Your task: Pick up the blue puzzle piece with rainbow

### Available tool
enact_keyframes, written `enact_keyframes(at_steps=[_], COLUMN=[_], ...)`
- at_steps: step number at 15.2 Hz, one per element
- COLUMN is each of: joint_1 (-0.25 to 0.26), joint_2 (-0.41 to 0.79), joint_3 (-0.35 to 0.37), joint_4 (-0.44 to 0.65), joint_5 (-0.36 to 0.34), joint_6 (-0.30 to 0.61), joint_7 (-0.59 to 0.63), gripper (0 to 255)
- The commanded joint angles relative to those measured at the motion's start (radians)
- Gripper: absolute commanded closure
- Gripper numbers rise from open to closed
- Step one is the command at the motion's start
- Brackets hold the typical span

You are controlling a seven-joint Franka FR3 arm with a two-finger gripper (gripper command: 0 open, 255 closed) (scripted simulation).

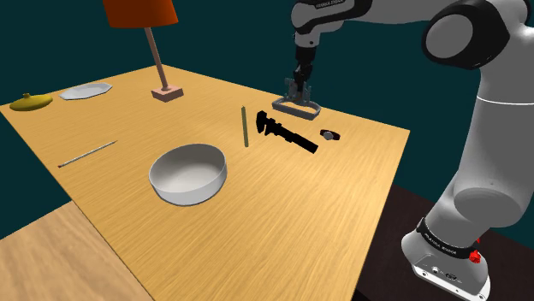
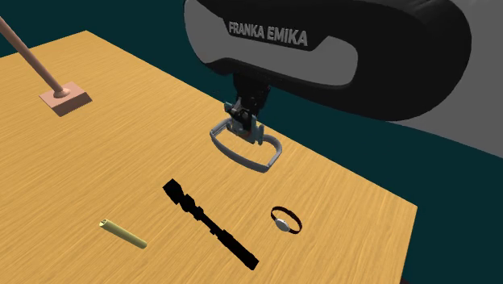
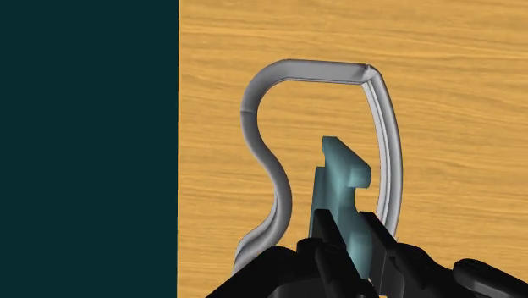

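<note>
Now the end effector (image 3: 347,227) clasps the teal puzzle piece (image 3: 340,179), seemingly above a grey frame (image 3: 321,68).

Wood-grain table (image 1: 282,222) spreads under the gripper (image 1: 299,89), its edge just beyond it w/ flat dark-teal backdrop (image 1: 222,34) behind, an orange-shade lamp (image 1: 153,47) on the table well off to one side, dark floor (image 1: 395,214) & a paler wood surface (image 1: 38,256) below the table edges.

lower end of pale teal flat puzzle piece (image 3: 340,182) hidden between black gripper (image 3: 349,230) fingers; orange lampshade (image 1: 139,12) cut by shoulder view's top edge; small dark ring (image 2: 282,225) unidentifiable
</note>
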Motion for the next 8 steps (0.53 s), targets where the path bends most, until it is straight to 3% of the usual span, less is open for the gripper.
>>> enact_keyframes(at_steps=[1, 8], joint_1=[-0.001, -0.004], joint_2=[-0.003, 0.003], joint_3=[-0.001, -0.002], joint_4=[0.025, 0.103], joint_5=[-0.001, -0.001], joint_6=[-0.028, -0.1], joint_7=[0.002, 0.004], gripper=[255, 255])
